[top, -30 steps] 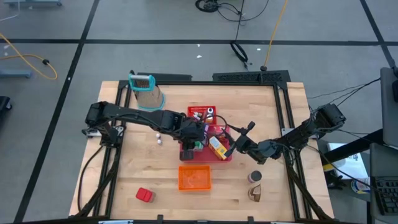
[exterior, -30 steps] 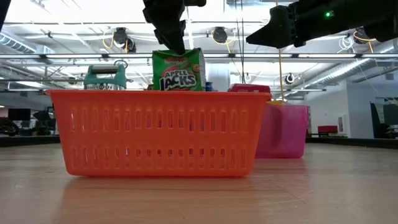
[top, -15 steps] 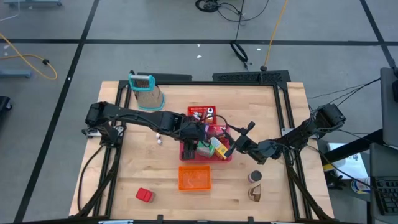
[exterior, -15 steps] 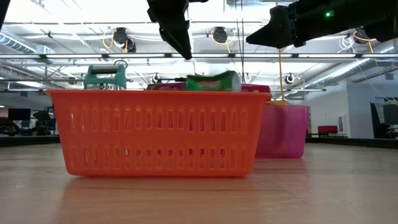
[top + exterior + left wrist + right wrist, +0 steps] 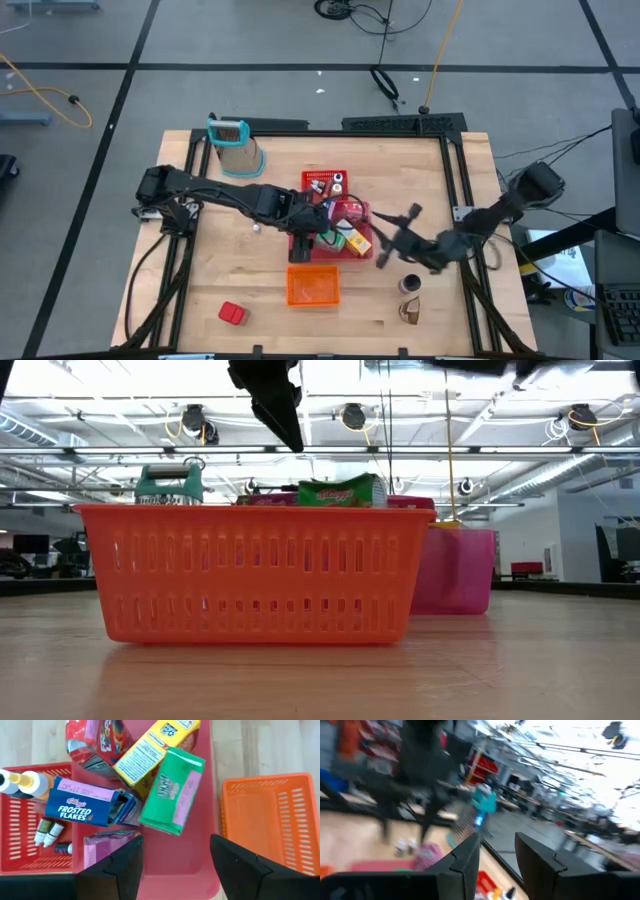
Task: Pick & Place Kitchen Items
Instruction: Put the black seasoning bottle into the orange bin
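Lying below left hand [image 5: 172, 865] (fingers apart): green box [image 5: 172, 791].

A light wooden table [image 5: 200, 270] in a black frame carries everything. On it, the tall metal grater [image 5: 236, 146] stands at the far left, a red basket [image 5: 322, 182] and a pink-red tray [image 5: 303, 245] sit mid-table, and an orange basket [image 5: 313, 285] lies nearer. A red block [image 5: 232, 314] lies near left, two small white jars [image 5: 256, 225] left of the tray, and brown pieces [image 5: 410, 298] near right.
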